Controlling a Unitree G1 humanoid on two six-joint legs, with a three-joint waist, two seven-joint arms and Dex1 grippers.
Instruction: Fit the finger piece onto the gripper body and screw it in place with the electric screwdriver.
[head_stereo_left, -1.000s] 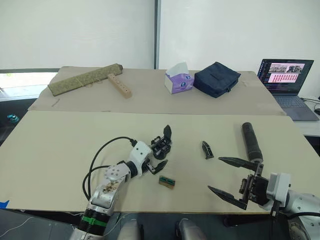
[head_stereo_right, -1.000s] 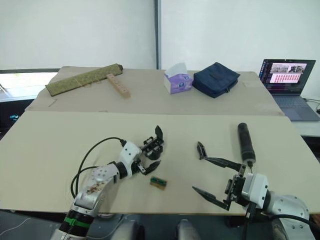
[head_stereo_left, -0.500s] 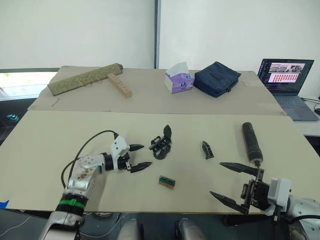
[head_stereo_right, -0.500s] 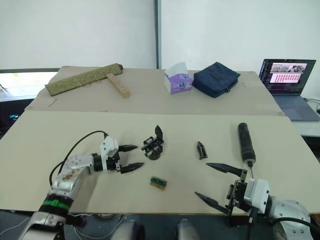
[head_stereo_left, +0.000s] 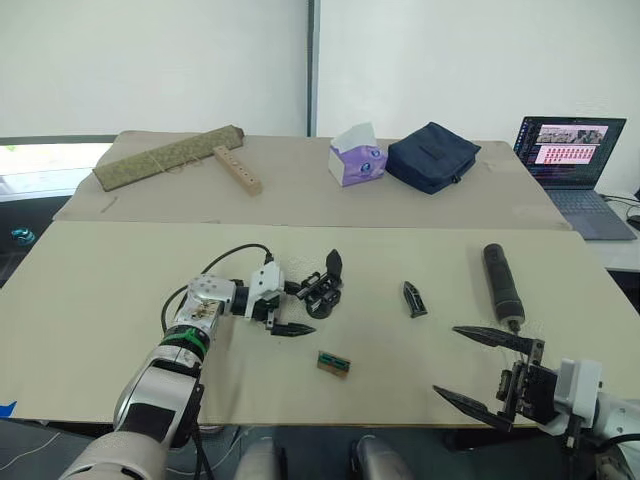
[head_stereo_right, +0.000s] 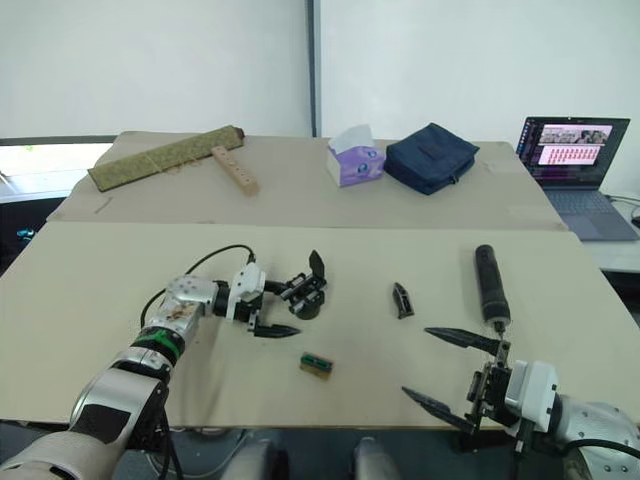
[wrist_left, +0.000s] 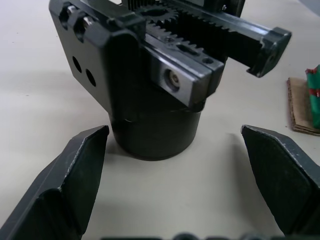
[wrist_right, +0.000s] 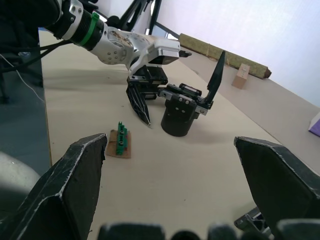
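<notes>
- Gripper body (head_stereo_left: 323, 291) standing upright on the table (head_stereo_left: 100, 300), round dark base down, its one pointed black finger raised on the far side.
- Left tool (head_stereo_left: 290, 312) spread wide right against the gripper body, one finger on either side of the round base; in the left wrist view, a gap of bare table between each finger and the base, so nothing clamped.
- Small green-and-tan block (head_stereo_left: 334, 363) lying flat on the table just nearer the robot than the gripper body, a little to its right.
- Finger piece (head_stereo_left: 414, 299) lying on the table to the right of the gripper body, apart from it, untouched by either tool.
- Electric screwdriver (head_stereo_left: 500, 282) lying flat further right of the gripper body, beyond the finger piece, thin bit end pointing toward the robot.
- Right tool (head_stereo_left: 488, 375) well right of the gripper body and nearer the table's front edge, fingers wide apart and holding nothing, upper finger close to the screwdriver's bit end.
- Dark pouch (head_stereo_left: 433, 157) and tissue box (head_stereo_left: 357, 157) on the far table behind the gripper body, laptop on a separate white surface off its right edge.
</notes>
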